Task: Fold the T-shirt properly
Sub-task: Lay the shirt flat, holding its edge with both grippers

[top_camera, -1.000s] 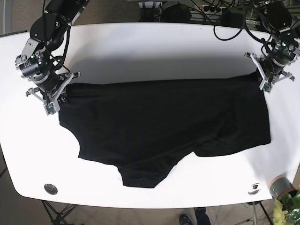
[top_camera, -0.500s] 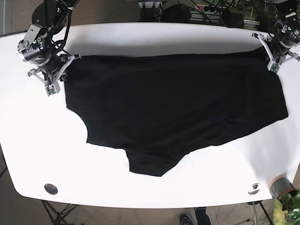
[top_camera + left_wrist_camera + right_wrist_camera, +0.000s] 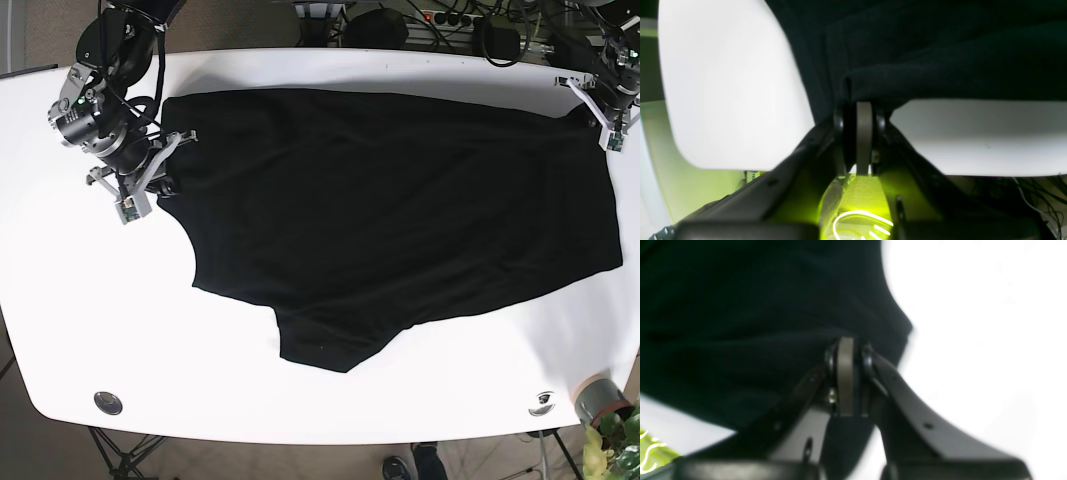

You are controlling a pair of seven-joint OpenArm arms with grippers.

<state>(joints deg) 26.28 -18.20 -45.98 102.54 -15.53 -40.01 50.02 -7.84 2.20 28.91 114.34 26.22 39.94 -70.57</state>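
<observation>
Two grips hold the shirt (image 3: pixel 400 210), one at each far corner, and you have it spread dark and broad across the desk (image 3: pixel 300 400) between them. Left to right in the base view: the right gripper (image 3: pixel 160 175) sits at the shirt's far-left corner, low over the desk, with the cloth running away from it toward the middle. Judged from the flat lie of the fabric, you are holding both corners apart to keep the top edge stretched, so the shirt lies without bunching before a fold is made. A lobe of cloth hangs toward the front edge of the desk, not yet squared.

Right gripper, wrist view (image 3: pixel 848 346): jaws narrow, pressed together with dark cloth caught between them. The view is blurred, so how deep the bite goes cannot be told.

Left gripper (image 3: pixel 608 120), at the far right corner of the base view, is raised above the desk near its rim. Wrist view (image 3: pixel 858 106): jaws narrow, closed on a rolled hem of the shirt, with cloth draping above and white desk on either side.

No fold shows yet; in my judgement the task is at its early, laying-out stage.
</observation>
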